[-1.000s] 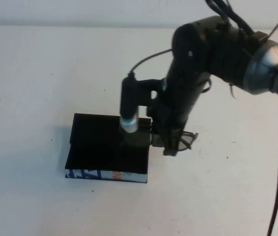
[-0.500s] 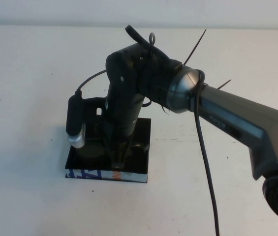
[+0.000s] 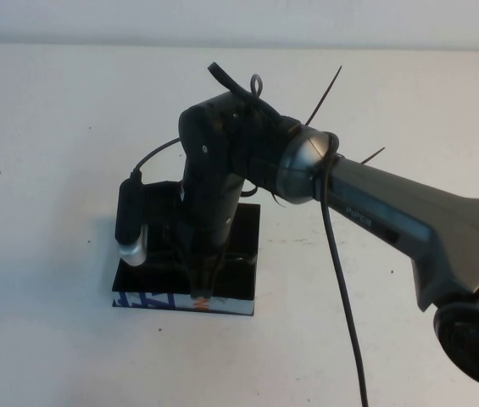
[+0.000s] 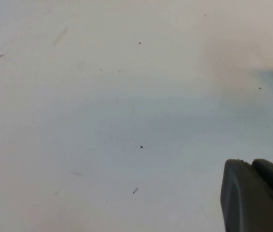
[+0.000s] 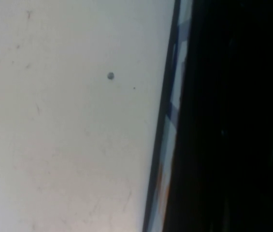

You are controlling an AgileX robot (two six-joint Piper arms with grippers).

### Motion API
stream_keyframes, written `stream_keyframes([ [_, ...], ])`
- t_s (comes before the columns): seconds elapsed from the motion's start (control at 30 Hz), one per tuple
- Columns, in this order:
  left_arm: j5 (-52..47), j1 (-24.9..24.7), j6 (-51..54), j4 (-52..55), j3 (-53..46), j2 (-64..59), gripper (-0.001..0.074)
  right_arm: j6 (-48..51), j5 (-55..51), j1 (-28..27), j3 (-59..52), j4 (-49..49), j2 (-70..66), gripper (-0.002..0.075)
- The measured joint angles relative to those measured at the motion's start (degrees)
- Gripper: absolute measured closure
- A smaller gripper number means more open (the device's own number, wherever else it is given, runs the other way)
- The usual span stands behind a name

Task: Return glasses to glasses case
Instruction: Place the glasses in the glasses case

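The glasses case (image 3: 244, 273) lies flat on the white table, black, with its blue, white and orange printed front edge (image 3: 150, 299) facing me. My right gripper (image 3: 202, 287) points straight down over the front middle of the case, its tip just above the printed edge. The right wrist view shows the case's printed edge (image 5: 175, 111) and black surface very close. The glasses are hidden; I cannot tell whether they are under the right gripper. My left gripper (image 4: 252, 166) is out of the high view; its fingers are together over bare table, holding nothing.
The white table (image 3: 52, 127) spreads around the case on all sides. The right arm (image 3: 375, 212) and its cable (image 3: 345, 297) reach in from the lower right. A wrist camera (image 3: 130, 225) hangs over the case's left part.
The right arm swung left from beside the case's right edge, where the glasses showed in its gripper, to over the case, then dropped slightly. The glasses no longer show.
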State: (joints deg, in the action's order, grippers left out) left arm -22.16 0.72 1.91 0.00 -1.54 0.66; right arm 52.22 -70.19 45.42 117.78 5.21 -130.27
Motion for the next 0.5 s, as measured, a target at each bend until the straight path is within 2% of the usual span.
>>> stream_keyframes([
  [0.5,0.0,0.0,0.0,0.0,0.0,0.0,0.0738,-4.6,0.0,0.5,0.0,-0.1,-0.2,0.0657],
])
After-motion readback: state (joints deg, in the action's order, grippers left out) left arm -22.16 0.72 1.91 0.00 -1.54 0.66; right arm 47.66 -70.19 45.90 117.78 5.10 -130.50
